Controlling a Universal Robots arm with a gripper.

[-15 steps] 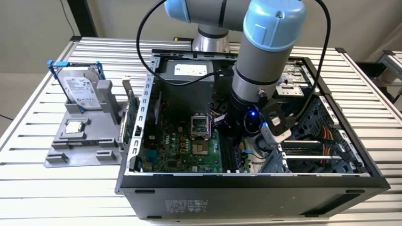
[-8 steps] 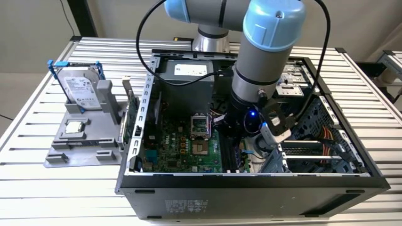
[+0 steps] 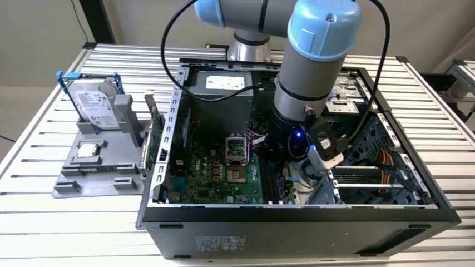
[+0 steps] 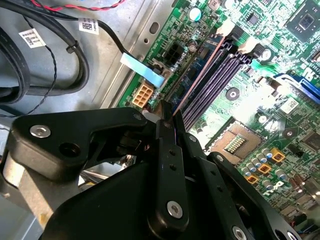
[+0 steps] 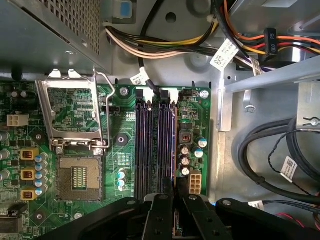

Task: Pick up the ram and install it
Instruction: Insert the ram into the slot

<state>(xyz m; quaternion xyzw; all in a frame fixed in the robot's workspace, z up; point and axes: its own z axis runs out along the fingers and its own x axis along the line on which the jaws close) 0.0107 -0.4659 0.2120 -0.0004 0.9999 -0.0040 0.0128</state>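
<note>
End effector [image 4: 167,117] fingers pinched together on the thin green ram [image 4: 200,75] edge, just above the long dark slots [image 5: 156,145].

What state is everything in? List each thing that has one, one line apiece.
gripper: shut on the ram.
ram: on edge along the outermost memory slot; seated or not, cannot tell.
other memory slots: empty.
processor socket: empty, cover raised.
computer case: lying on its side, open on top.
hard drive: upright in the grey stand.
</note>
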